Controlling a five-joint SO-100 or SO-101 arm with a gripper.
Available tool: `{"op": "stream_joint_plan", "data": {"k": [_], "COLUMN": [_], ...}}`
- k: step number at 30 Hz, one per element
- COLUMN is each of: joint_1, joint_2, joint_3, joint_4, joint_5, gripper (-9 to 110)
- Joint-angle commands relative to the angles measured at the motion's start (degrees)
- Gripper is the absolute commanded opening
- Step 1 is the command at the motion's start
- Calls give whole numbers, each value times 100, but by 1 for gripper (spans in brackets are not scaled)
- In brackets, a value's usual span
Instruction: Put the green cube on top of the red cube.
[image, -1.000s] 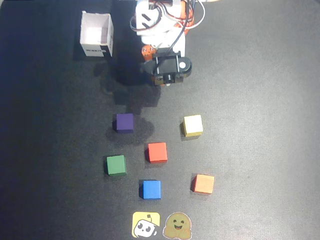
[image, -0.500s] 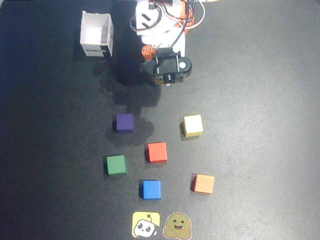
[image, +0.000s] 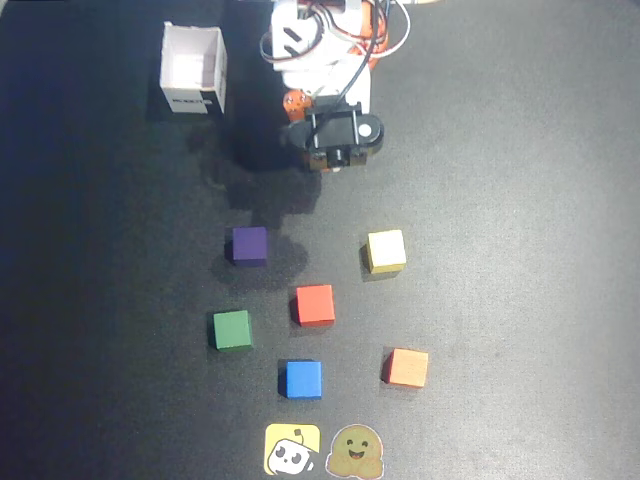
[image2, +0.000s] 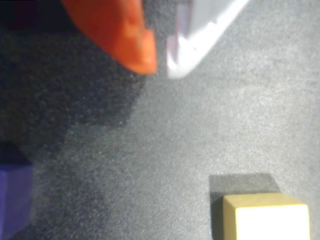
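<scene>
Green cube (image: 232, 330) flat on the table (image: 520, 250), left of and just below the red cube (image: 315, 305) in the overhead view, clear gap between. Probably light, rigid, matte enough to grip; best pinched across two opposite side faces. Jaws (image2: 160, 62) nearly closed, narrow gap, holding nothing, well apart from both.

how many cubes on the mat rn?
6: purple cube, yellow cube, red cube, green cube, blue cube, orange cube. None look hidden.
</scene>
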Motion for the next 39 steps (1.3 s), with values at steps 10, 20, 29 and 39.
{"op": "stream_joint_plan", "data": {"k": [10, 20, 29, 39], "joint_1": [-18, -18, 229, 501], "joint_2": [44, -1934, -4869, -7031], "joint_3": [-62, -1222, -3401, -5229], "joint_4": [-132, -580, -747, -905], "joint_5": [176, 211, 475, 1107], "gripper": [11, 11, 11, 14]}}
